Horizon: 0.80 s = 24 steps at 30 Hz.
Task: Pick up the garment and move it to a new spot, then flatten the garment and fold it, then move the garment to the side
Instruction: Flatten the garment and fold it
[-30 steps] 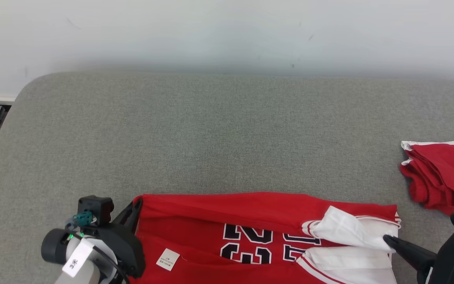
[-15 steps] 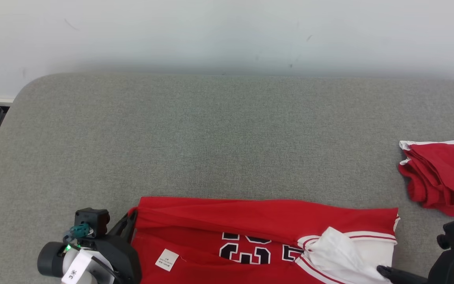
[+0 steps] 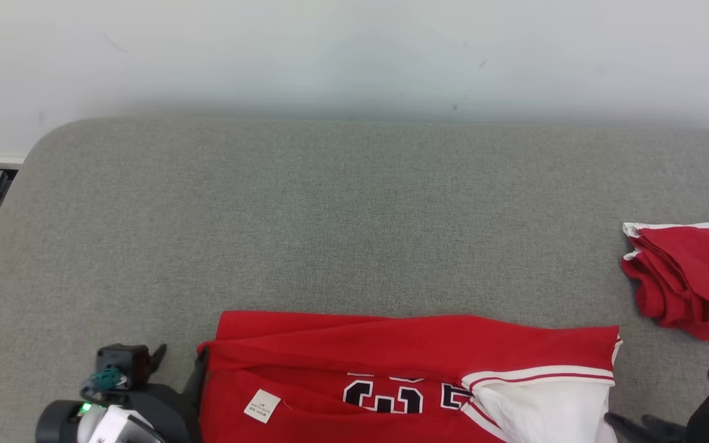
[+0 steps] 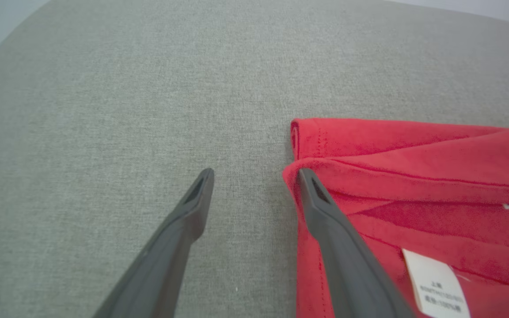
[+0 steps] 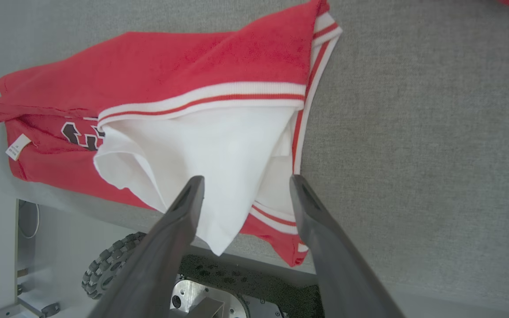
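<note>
Robot test room or lab, by the look. Bare white wall [image 3: 354,55] well beyond the left gripper [image 4: 254,174]. Grey fabric-covered table [image 4: 104,88] under its fingers. Below the right gripper [image 5: 245,181], past the table edge: a treaded wheel [image 5: 100,269] and metal chassis.

A folded red garment [image 3: 404,351] with a white sleeve and black numerals lies at the near edge of the grey surface [image 3: 330,215]. The left hand [image 3: 181,363] sits at its left edge, fingers apart. The right hand [image 3: 634,424] shows at the near right, fingers parted. A red bundle [image 3: 693,277] lies at the right edge, farther back.
</note>
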{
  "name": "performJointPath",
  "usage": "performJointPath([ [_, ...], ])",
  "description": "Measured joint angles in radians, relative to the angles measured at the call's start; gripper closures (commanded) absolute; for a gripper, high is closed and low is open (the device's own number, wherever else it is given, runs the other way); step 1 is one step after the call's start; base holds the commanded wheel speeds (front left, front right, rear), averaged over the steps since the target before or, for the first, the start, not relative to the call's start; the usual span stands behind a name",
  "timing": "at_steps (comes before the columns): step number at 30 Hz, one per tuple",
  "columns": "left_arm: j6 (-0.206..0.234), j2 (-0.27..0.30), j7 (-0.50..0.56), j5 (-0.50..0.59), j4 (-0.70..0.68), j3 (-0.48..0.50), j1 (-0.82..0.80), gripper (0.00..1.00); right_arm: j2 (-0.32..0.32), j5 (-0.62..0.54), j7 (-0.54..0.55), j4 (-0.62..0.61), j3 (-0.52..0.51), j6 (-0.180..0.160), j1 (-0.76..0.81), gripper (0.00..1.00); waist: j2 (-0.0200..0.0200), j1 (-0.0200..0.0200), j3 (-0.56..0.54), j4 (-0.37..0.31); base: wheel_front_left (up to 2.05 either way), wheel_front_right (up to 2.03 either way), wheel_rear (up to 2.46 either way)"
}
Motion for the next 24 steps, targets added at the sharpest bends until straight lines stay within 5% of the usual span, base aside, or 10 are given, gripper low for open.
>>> performJointPath([
  [5,0.028,0.016,-0.086,-0.005,-0.046,0.051,0.013,0.0,0.017,-0.03,-0.084,-0.013,-0.041,-0.013,-0.012,0.0,0.0,0.0,-0.017,0.005,0.0,0.0,0.0],
  [10,0.049,0.044,-0.222,0.007,-0.156,0.073,0.05,0.0,0.103,-0.099,-0.243,-0.03,-0.054,-0.04,-0.054,0.0,0.0,0.0,-0.039,0.012,0.0,0.0,0.0],
  [18,0.077,0.061,-0.238,0.023,-0.308,0.101,0.161,0.0,0.206,-0.202,-0.497,0.011,-0.049,-0.062,-0.09,0.0,0.0,-0.0001,-0.064,0.002,0.0,0.0,0.0],
  [24,0.099,0.059,-0.239,0.028,-0.395,0.139,0.225,0.0,0.215,-0.249,-0.676,0.058,-0.022,-0.05,-0.107,0.0,0.0,-0.0001,-0.088,-0.006,0.0,0.0,0.0],
])
